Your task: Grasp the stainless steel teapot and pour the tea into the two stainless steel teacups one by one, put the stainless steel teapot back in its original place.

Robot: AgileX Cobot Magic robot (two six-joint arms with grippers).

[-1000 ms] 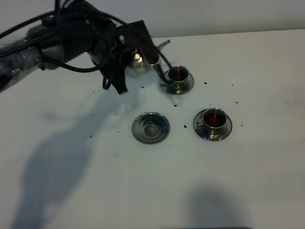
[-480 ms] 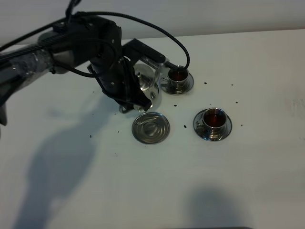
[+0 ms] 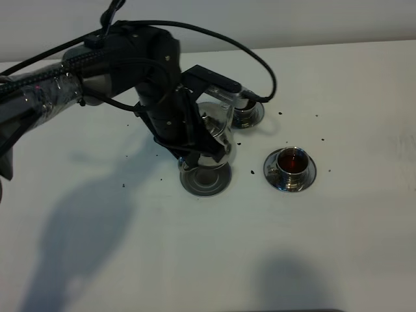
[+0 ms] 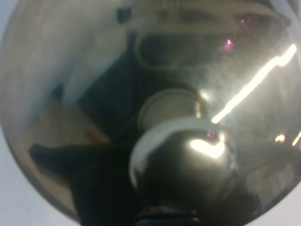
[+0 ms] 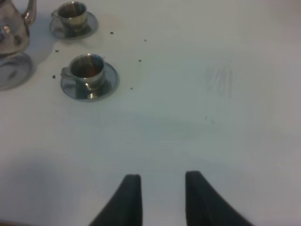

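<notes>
My left gripper point(image 3: 198, 146) is shut on the stainless steel teapot point(image 3: 219, 128) and holds it just over the empty round saucer point(image 3: 207, 180), its original place. The left wrist view is filled by the teapot's shiny domed lid and knob point(image 4: 186, 162). Both teacups hold dark tea on their saucers: the far teacup point(image 3: 247, 113) is partly hidden behind the arm and cable, and the near teacup point(image 3: 291, 166) stands to the right. My right gripper point(image 5: 162, 197) is open and empty, well away from the cups. That view shows the teapot point(image 5: 11, 30), the near teacup point(image 5: 87, 69) and the far teacup point(image 5: 73, 14).
Small dark specks point(image 3: 253, 172) are scattered on the white table point(image 3: 351, 240) around the cups. A black cable point(image 3: 260, 65) loops off the left arm above the far cup.
The left arm has carried the teapot from beside the far cup forward and to the right, to just over the empty saucer. The right gripper's earlier state is not shown.
</notes>
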